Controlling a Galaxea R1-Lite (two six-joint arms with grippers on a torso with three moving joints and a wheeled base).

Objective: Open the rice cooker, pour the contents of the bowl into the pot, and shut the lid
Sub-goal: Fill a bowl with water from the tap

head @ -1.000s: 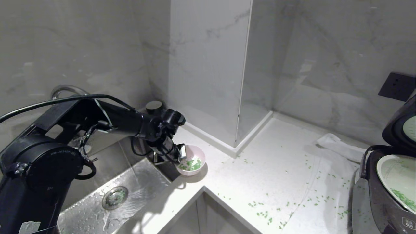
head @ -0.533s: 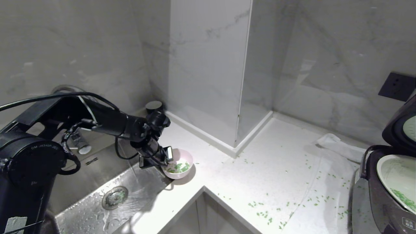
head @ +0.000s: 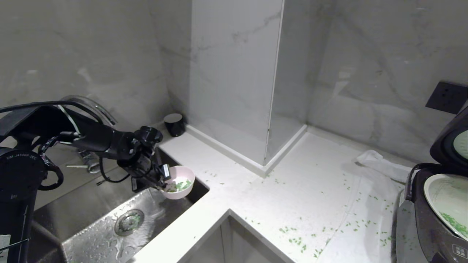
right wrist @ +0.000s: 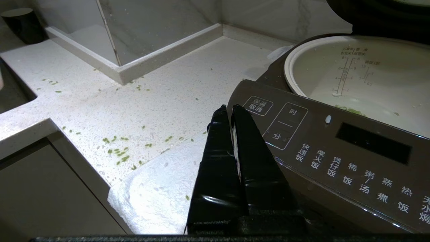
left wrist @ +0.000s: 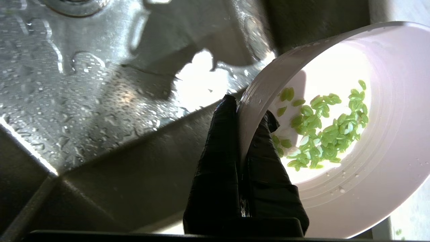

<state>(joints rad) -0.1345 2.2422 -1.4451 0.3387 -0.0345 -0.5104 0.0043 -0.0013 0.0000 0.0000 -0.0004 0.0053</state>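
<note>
Over sink (head: 109,233), bowl (head: 181,186) in left gripper (head: 162,181).

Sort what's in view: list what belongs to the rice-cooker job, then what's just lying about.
Job:
- left gripper, pinching the bowl's rim
- pink bowl, held over the sink
- green bits in the bowl
- rice cooker
- pot
- open lid

Lying about:
- sink
- dark cup
- white cloth
- wall socket
- right gripper, idle
</note>
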